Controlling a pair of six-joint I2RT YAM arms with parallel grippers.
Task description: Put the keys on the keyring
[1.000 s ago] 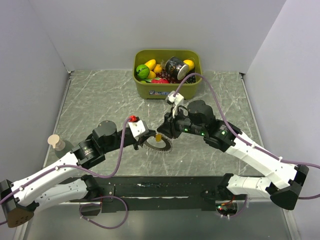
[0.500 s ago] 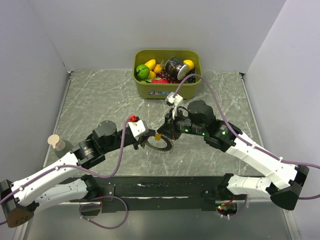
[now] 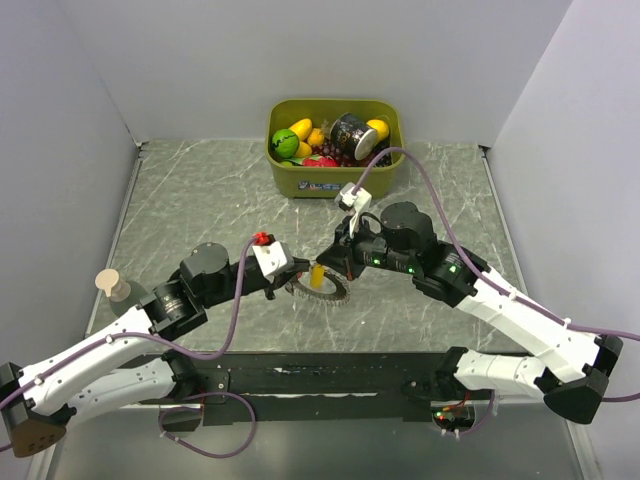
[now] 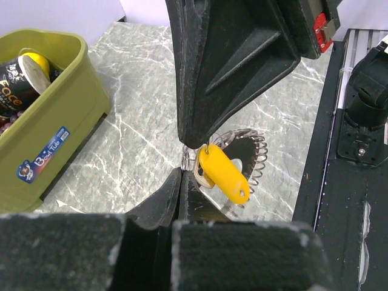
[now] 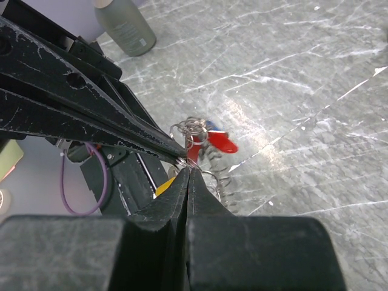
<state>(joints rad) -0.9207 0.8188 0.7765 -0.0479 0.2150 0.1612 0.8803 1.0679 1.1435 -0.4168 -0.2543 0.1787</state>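
The keyring (image 3: 328, 291), a grey coiled wire ring, hangs well above the marble table between my two grippers. My left gripper (image 3: 297, 278) is shut on its rim (image 4: 185, 160), jaws pressed together. A yellow key (image 4: 223, 174) dangles from a small loop right under the tip of my right gripper (image 3: 322, 266), which is shut on that loop. In the right wrist view the right gripper (image 5: 189, 168) meets the left one tip to tip. A red key (image 5: 219, 143) with a blue key (image 5: 211, 125) behind it hangs among small rings on the coil (image 5: 222, 180). No black key shows.
An olive bin (image 3: 335, 182) with toy fruit and a dark can stands at the back centre, also seen in the left wrist view (image 4: 57, 136). A small bottle (image 3: 112, 285) stands at the table's left edge. A black rail (image 3: 330, 372) runs along the near edge.
My right gripper's jaws have closed at the yellow key's loop. Both grippers and the keyring have shifted slightly; the left stayed shut.
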